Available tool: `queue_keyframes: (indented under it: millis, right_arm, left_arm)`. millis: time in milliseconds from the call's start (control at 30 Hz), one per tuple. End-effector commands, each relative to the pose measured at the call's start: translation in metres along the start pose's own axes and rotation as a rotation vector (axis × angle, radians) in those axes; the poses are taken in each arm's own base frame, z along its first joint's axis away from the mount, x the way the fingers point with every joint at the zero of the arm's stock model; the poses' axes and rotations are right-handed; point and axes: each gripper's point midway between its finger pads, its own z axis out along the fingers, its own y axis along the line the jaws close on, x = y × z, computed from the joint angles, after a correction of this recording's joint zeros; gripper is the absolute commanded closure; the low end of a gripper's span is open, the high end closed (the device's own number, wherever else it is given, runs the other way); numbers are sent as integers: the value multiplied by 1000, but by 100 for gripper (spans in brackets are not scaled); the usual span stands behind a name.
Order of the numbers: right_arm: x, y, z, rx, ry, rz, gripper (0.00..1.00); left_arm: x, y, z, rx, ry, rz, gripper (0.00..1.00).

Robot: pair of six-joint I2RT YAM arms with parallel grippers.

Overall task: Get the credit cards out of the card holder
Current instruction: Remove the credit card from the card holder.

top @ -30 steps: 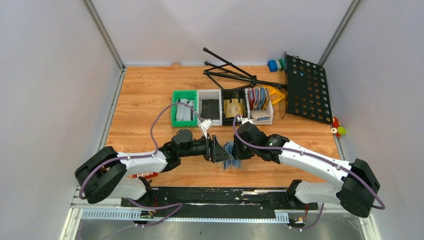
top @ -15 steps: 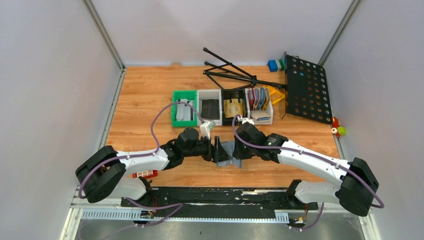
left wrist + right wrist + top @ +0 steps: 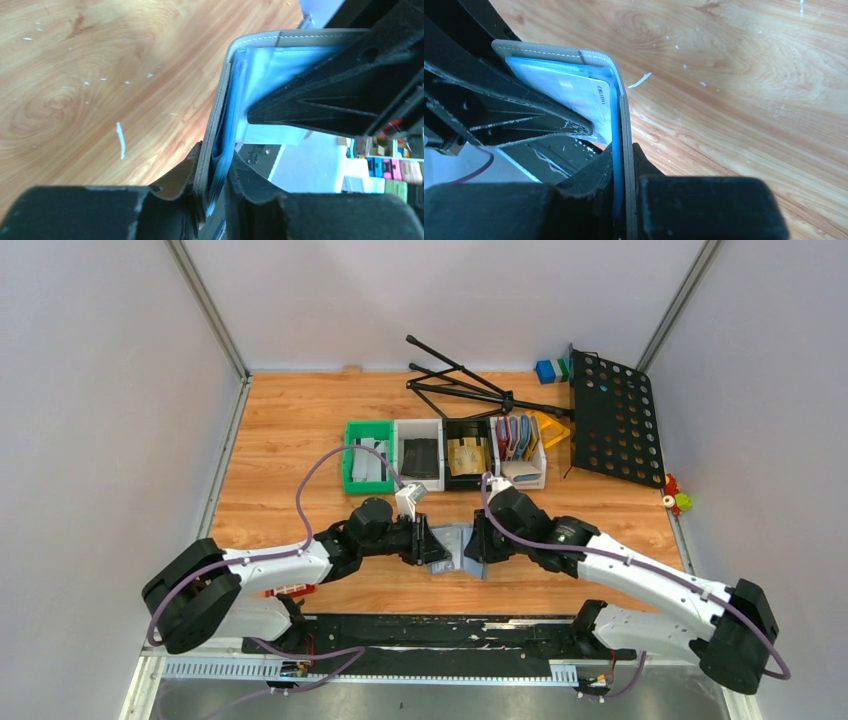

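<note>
The grey-blue card holder (image 3: 459, 547) hangs open just above the table, between my two grippers. My left gripper (image 3: 433, 544) is shut on its left flap; the left wrist view shows the grey cover and blue pocket layers (image 3: 223, 131) pinched in the left gripper (image 3: 215, 196). My right gripper (image 3: 479, 545) is shut on the right flap, whose cover edge (image 3: 625, 116) runs into the right gripper (image 3: 624, 200). A whitish credit card (image 3: 576, 92) with small printed letters sits in the pale inner pocket. Other cards are hidden.
A row of small bins stands behind: a green one (image 3: 352, 458), a white one (image 3: 403, 451), a black one (image 3: 467, 428), and a white one (image 3: 541, 457) with red and blue holders. A black folded stand (image 3: 462, 386) and perforated panel (image 3: 615, 420) lie at the back right.
My left gripper has shut on the holder's left flap. The holder has spread wider and flatter between the arms, and the right arm has shifted a little to the right.
</note>
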Motion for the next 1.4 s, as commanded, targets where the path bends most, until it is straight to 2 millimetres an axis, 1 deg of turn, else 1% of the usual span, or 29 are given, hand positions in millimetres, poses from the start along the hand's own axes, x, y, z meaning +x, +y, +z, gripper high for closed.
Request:
queue_keyframes:
  millis: [0,67,100,133,167,200,267,400,600,667,833,867,1033,1133,1200,1300,1367]
  right_arm:
    - [-2,8,-9,-92,-60,-16,97]
    - [2,0,-9,-80,-72,-15,89]
    - [3,-5,-9,-69,-76,-15,82]
    - [5,-11,-10,-54,-78,-14,70]
    - [7,-15,-11,-41,-80,-15,64]
    - [9,-19,-12,-32,-78,-16,60]
    - [4,-32,-19,28,-120,-13,57]
    - [-2,-42,-35,80,-161,-27,51]
    - [-15,-34,-63,24,-255,-72,51]
    - [-19,-31,-67,4,-278,-74,51]
    - [-24,-9,-70,-110,-302,-78,52]
    - [-25,-4,-68,-135,-303,-79,53]
    - [-16,35,-53,-343,-236,-66,62]
    - [-12,49,-43,-410,-194,-41,63]
    - [-10,52,-33,-425,-175,-17,64]
    - [-5,40,-19,-355,-145,15,65]
    - [-3,34,-13,-326,-138,26,66]
  left_arm:
    - [-6,-14,-10,79,-41,34,78]
    - [-5,-16,-14,85,-47,32,80]
    - [-5,-16,-15,85,-50,32,81]
    - [-4,-15,-17,84,-53,31,81]
    - [-3,-13,-18,81,-54,27,81]
    - [-3,-13,-19,80,-57,25,81]
    - [-3,-11,-20,73,-56,20,82]
    - [-1,-3,-17,37,-44,-2,82]
    - [4,6,-10,11,-17,-32,81]
    - [6,6,-7,18,-7,-41,81]
    - [5,3,-3,36,-2,-48,81]
    - [5,2,-2,42,1,-47,81]
    - [3,-7,-2,84,12,-41,81]
    - [4,-9,-2,94,18,-45,81]
    - [3,-11,-3,106,16,-52,81]
    - [2,-16,-5,128,11,-59,81]
    - [2,-21,-8,155,10,-65,81]
